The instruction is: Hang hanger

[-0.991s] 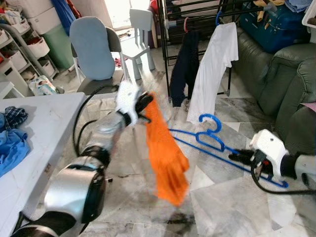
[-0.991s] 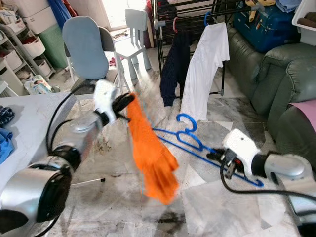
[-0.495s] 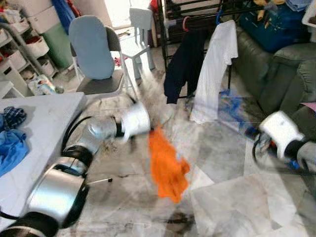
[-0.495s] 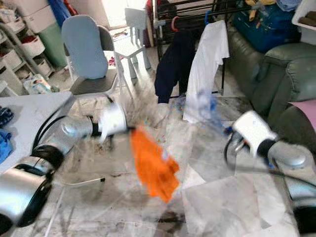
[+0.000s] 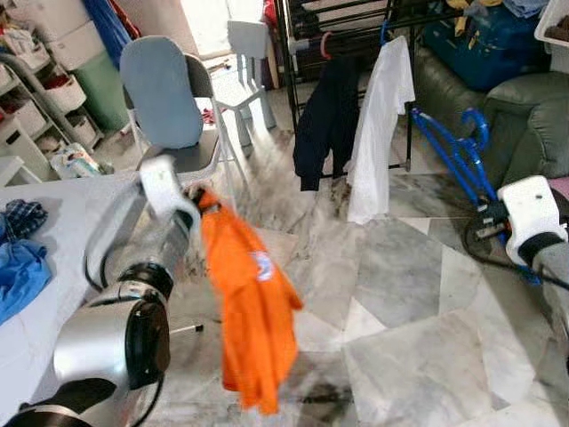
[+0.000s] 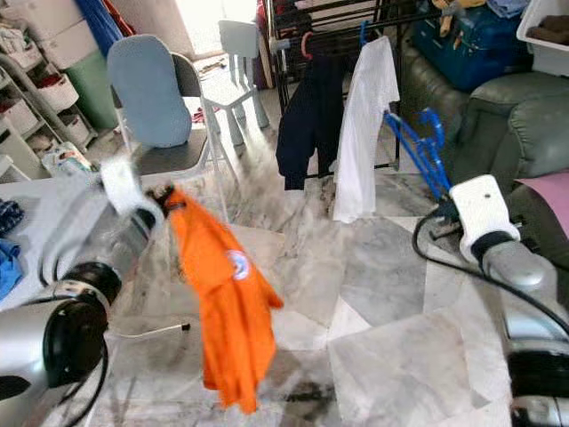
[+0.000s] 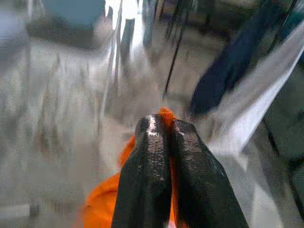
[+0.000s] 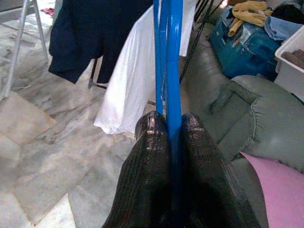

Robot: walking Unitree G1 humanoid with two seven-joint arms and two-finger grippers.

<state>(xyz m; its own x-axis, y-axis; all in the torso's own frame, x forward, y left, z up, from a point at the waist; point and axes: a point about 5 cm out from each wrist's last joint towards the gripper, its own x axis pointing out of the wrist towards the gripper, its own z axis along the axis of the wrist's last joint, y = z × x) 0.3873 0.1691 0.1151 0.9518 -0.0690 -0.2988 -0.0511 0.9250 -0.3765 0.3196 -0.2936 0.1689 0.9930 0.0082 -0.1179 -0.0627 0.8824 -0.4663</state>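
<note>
Right claw (image 8: 167,124) clamped on the blue hanger (image 5: 453,153), its hook rising beyond the fingertips toward the drying rack (image 5: 356,18). Left claw (image 7: 162,124) pinches the orange shirt (image 5: 244,311), dangling below it. Looks like dressing comes next: hanger into the collar, then racking.

Left arm (image 5: 133,294): brushed silver metal tube links; large round black-and-silver joint housing at the elbow; glossy white plastic wrist casing (image 5: 164,189) at the far end; a thick black cable loops along the outside of the forearm. Right arm (image 6: 524,294): silver-grey rounded link; blocky white plastic wrist casing (image 6: 480,213) with softened corners; black cable (image 6: 444,258) curving from it back along the arm. Left gripper (image 7: 164,137): two long black fingers, glossy, faintly ribbed. Right gripper (image 8: 168,126): two long black fingers (image 8: 149,156) with fine cross-hatched texture, rounded tips.
</note>
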